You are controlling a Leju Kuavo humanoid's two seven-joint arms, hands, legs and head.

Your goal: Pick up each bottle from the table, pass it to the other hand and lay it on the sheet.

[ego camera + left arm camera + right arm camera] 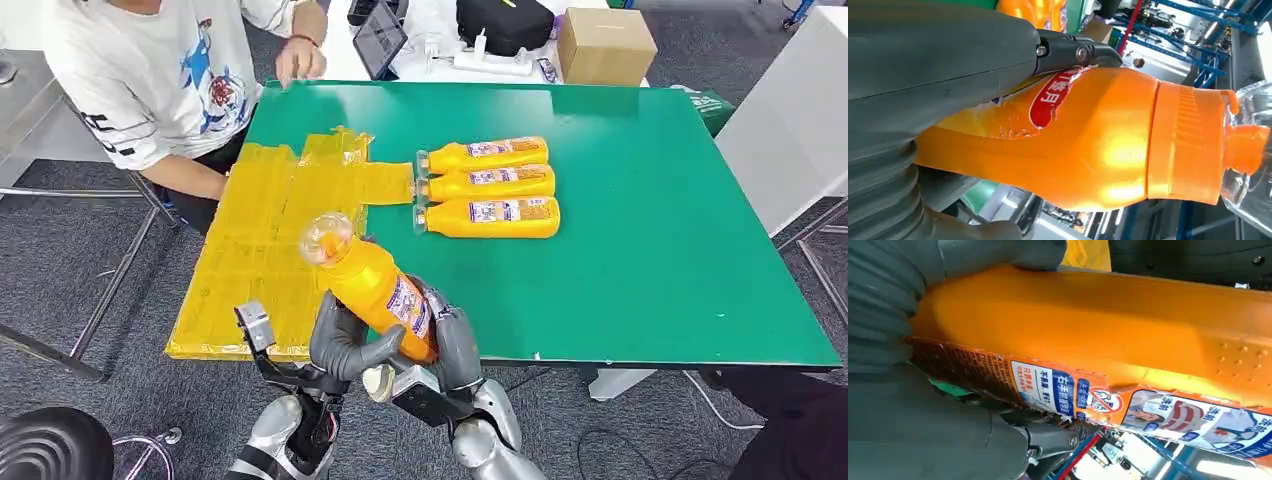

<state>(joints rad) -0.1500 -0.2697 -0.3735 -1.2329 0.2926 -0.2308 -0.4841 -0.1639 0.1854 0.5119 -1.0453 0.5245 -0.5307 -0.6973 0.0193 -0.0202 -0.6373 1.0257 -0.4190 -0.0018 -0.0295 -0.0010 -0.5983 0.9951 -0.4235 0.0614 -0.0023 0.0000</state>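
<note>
Grey fingers (345, 345) of the left hand (335, 345) curl round the lower body of an orange bottle (375, 285), and the right hand (450, 345) clasps the same bottle from the other side — both hands appear to grip it at once, near the base, just off the worktop's near edge. In the left wrist view the thick grey thumb (923, 75) presses along the label and a dark finger (1073, 52) lies across the bottle's shoulder; in the right wrist view the ribbed cover and fingers (998, 257) close about the orange wall above the printed label (1063, 392). The bottle tilts away from the robot, its clear cap (326, 238) pointing toward the far-left corner, over the yellow sheet (260, 255).

Judged stage: the hand-over itself, mid-exchange, with neither hand yet released. Which hand gives and which receives cannot be told from this moment.

Three more bottles (490, 185) lie side by side on the green worktop (650, 200), about mid-table, their caps touching or just beside the sheet's right-hand flap. They seem to rest on bare green rather than on the sheet, so they probably remain to be picked up; no bottle lies wholly on the sheet.

Both silver forearms rise from below the near edge, wrists close together. A person (170, 80) sits at the far-left corner, one hand (300, 60) on the far edge.
</note>
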